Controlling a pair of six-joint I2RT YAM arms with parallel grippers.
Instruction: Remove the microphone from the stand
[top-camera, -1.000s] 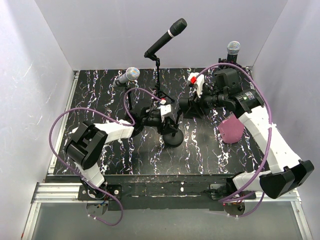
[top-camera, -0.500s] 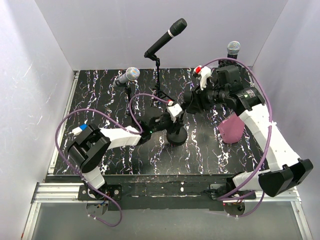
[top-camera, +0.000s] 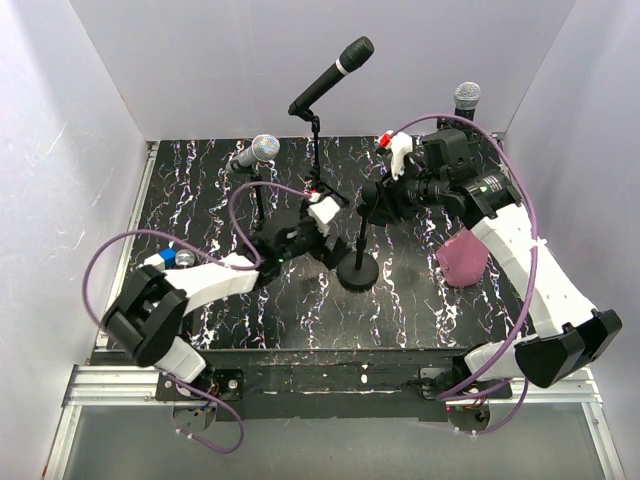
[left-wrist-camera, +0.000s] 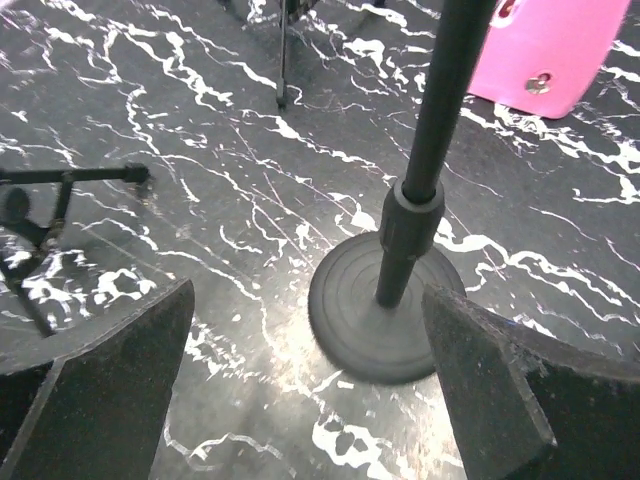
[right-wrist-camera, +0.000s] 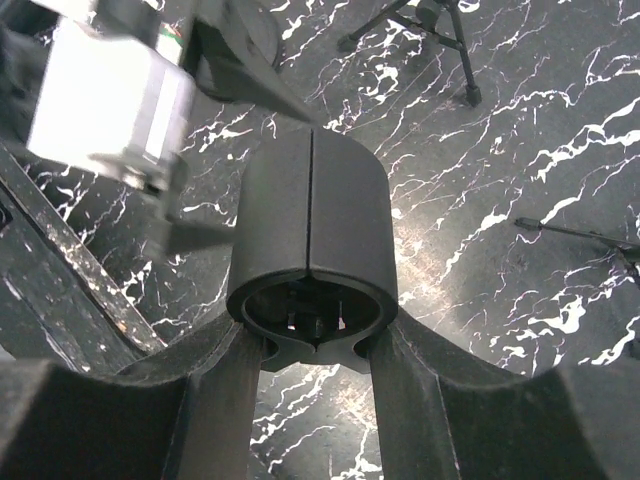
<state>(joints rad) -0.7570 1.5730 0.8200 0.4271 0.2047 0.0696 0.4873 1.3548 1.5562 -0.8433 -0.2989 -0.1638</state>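
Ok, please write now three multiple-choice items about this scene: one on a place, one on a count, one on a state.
1. Where does the pink pouch lie? A) on the floor B) atop a tripod C) on the black marbled table, right of the black round-base stand
2. How many silver-headed microphones are there? A) three B) none C) five
3. How is the left gripper? A) shut on the pole B) open, the stand's pole in front of its fingertips, untouched C) out of view
Answers: 1 C, seen in the top view; 2 A, one back left, one back right, one by the left arm; 3 B, the left wrist view shows the pole beyond the fingertips.
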